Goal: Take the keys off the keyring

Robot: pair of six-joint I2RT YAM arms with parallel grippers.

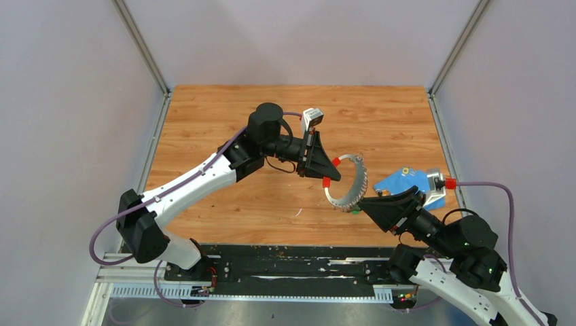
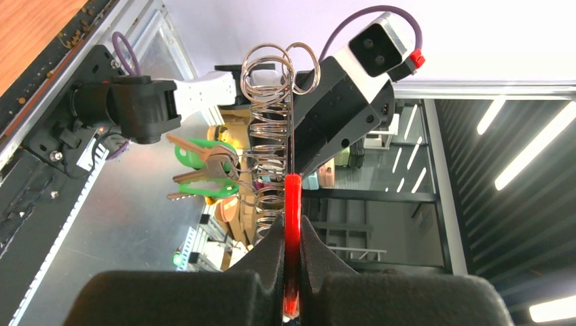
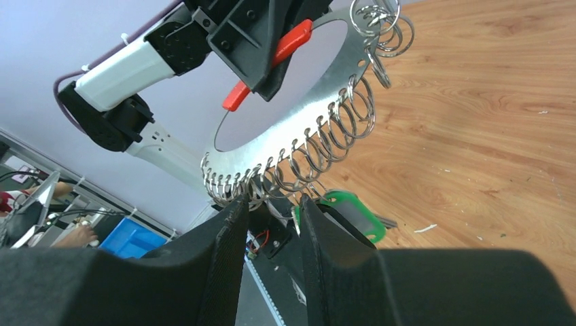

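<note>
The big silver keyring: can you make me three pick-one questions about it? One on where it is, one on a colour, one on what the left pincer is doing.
1. Where is the keyring?
A) held up above the table
B) lying flat
C) inside a box

2. What colour is the sleeve on the ring?
A) yellow
B) purple
C) red

3. The left pincer is
A) wide open
B) shut on the sleeve
C) out of sight

Answers:
1 A: the ring is up in the air and its keys dangle below it.
2 C: the sleeve shows bright red in the left wrist view.
3 B: its fingers press the sleeve from both sides.
</note>
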